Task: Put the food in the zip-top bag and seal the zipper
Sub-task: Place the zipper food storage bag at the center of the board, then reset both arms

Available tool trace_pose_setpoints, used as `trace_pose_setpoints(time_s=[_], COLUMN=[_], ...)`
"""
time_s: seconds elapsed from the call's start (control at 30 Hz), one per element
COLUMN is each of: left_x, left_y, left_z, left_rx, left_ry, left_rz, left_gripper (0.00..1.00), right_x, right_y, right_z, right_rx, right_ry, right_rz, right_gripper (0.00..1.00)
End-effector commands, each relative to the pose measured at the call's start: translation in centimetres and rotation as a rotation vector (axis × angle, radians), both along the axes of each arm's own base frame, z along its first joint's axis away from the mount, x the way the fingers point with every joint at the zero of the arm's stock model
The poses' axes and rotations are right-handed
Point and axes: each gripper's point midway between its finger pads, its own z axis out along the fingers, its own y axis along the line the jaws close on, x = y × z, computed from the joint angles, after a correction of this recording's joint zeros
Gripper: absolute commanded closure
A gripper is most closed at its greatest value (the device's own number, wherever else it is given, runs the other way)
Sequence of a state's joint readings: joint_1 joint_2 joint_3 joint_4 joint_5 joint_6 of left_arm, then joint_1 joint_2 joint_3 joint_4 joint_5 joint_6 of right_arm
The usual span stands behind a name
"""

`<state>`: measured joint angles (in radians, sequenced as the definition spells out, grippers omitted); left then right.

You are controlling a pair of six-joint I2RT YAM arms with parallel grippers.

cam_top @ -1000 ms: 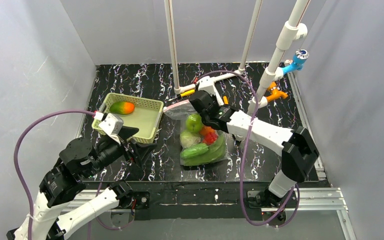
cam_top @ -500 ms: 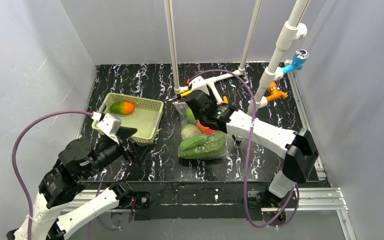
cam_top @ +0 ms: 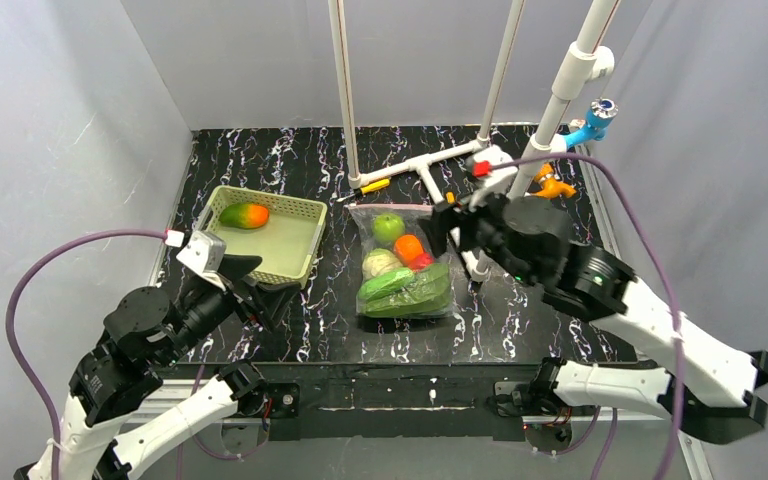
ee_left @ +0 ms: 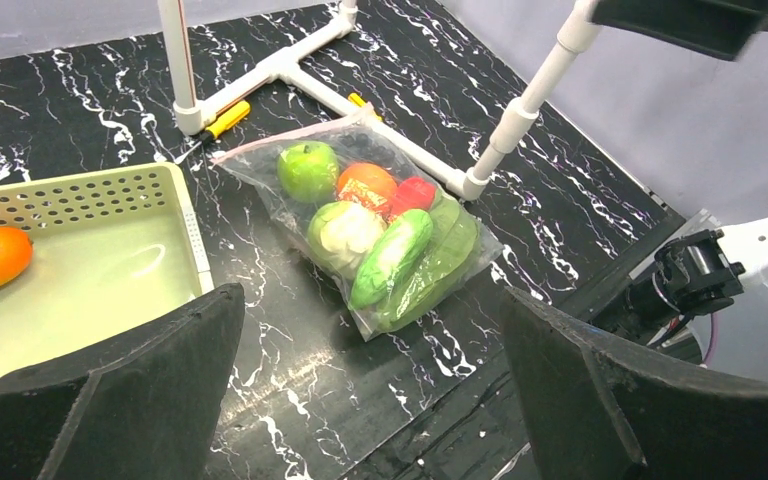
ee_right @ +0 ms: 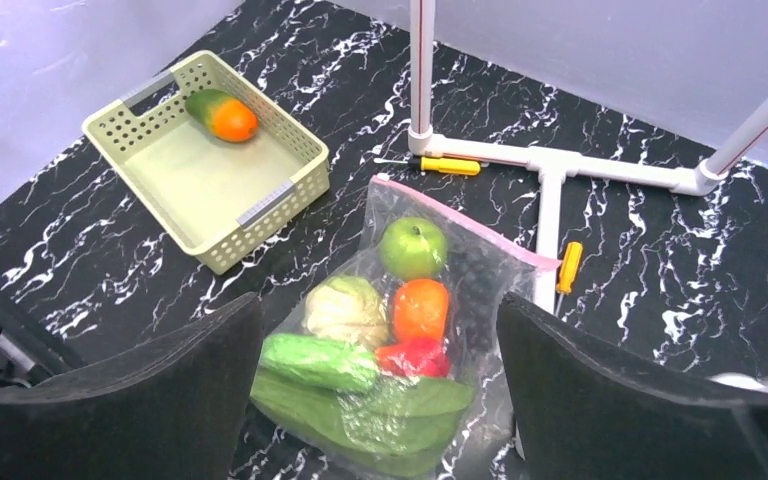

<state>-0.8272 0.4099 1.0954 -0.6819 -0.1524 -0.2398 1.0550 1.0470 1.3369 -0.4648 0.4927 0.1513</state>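
Right gripper (ee_right: pixel 378 305) fingers stand wide apart, above the table (ee_right: pixel 660 300), clasping nothing; the zip-top bag (ee_right: pixel 485 290) lies flat between and just beyond them, food (ee_right: pixel 420 310) inside, its zipper (ee_right: pixel 465 222) along the far edge, right end reaching the white pipe (ee_right: pixel 550 190); bare table separates the bag's left edge from the basket (ee_right: pixel 260 205) beyond the left finger; left gripper (ee_left: pixel 370 300) fingers likewise spread, empty, the bag ahead between them.
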Motion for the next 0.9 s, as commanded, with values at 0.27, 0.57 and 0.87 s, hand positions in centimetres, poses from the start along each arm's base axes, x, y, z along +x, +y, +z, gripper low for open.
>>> trace_pose_setpoints(time_s=[0.27, 0.57, 0.87], left_x=[-0.7, -1.1, -1.4], left_y=[3.0, 5.1, 6.2], left_z=[3.5, 4.5, 4.8], left_rx=[-0.118, -0.157, -0.161], left_ry=[-0.131, -0.178, -0.192], left_rz=[0.088, 0.150, 0.176], left_gripper=[0.02, 0.02, 0.02], right_x=[-3.2, -3.9, -3.8], right_y=[-10.2, -15.3, -16.6], right_z=[2.6, 3.2, 3.8], right_rx=[0.114, 0.150, 0.161], right_ry=[-0.102, -0.125, -0.133], right_rz=[-0.138, -0.275, -0.326], right_gripper=[0.02, 0.02, 0.02])
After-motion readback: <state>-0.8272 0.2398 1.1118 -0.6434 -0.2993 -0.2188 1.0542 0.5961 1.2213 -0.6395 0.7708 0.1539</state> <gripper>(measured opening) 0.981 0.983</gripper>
